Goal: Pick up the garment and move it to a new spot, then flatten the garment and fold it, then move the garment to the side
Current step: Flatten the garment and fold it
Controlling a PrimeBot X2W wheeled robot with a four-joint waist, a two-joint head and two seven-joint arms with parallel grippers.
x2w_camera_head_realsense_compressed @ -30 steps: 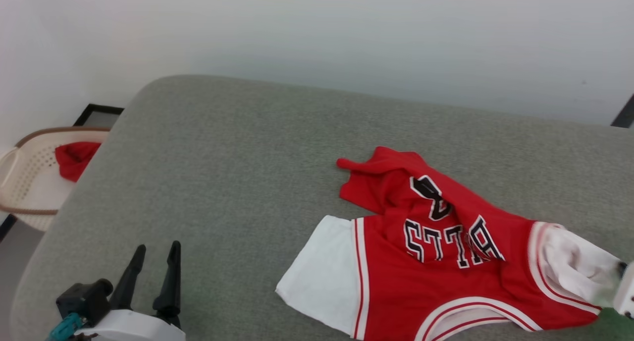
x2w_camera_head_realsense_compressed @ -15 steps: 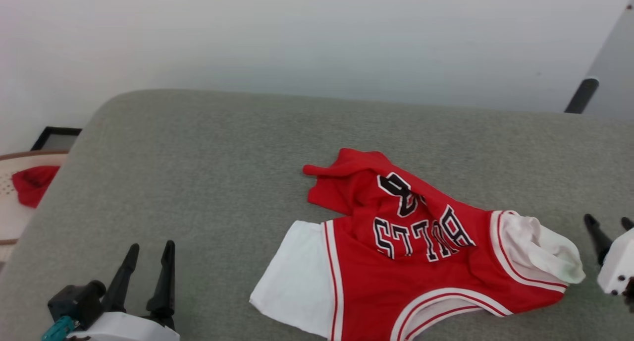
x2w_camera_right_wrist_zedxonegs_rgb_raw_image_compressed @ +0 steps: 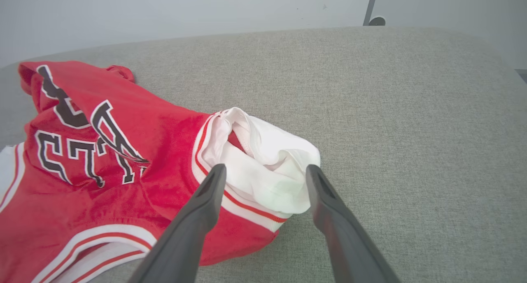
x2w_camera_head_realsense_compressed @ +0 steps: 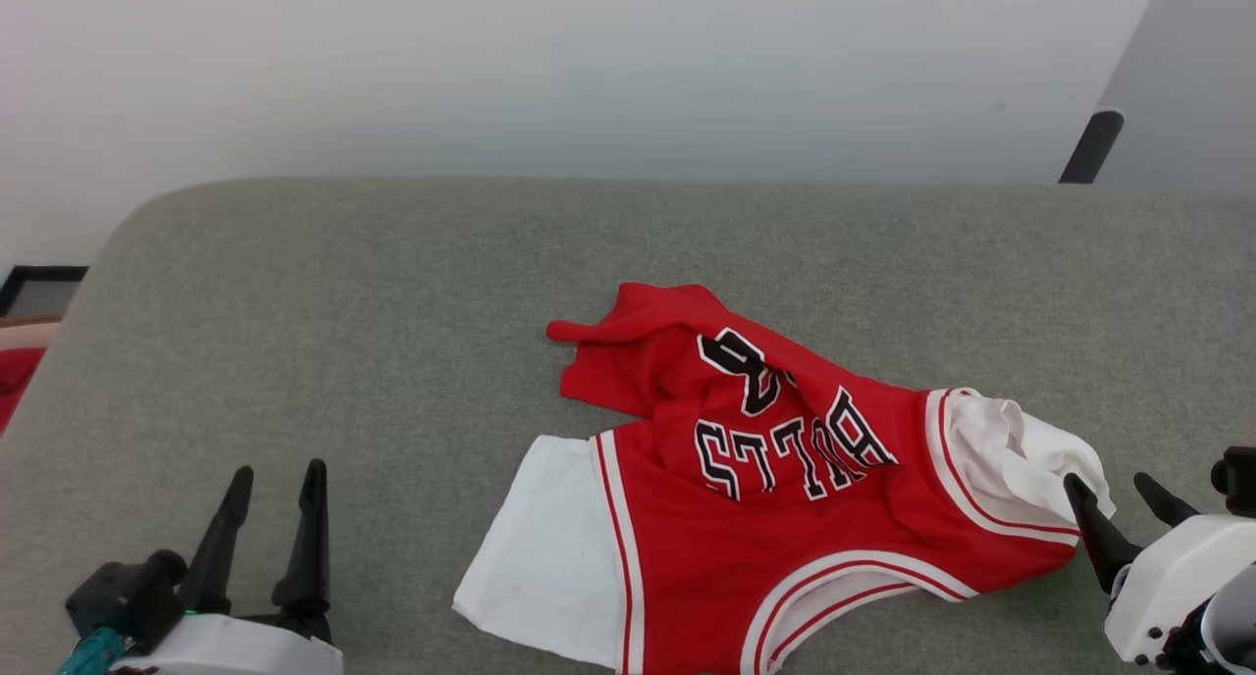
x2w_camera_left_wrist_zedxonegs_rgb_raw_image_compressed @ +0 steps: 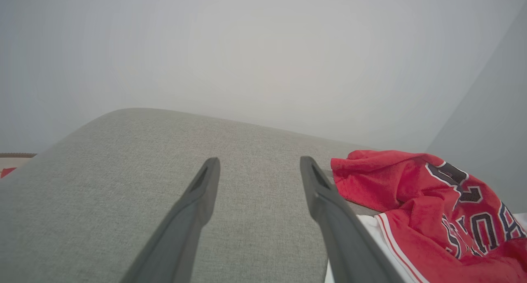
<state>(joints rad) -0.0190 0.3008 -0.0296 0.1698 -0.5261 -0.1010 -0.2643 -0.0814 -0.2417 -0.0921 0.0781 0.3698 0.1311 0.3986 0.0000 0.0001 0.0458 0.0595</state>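
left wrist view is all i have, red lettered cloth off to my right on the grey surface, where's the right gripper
observer: The right gripper is at the garment's other end, low over the grey surface, fingers open and holding nothing.
operator: ok what part of the shirt is it next to
observer: A white sleeve, bunched up rather than spread flat; the fingertips sit right beside it.
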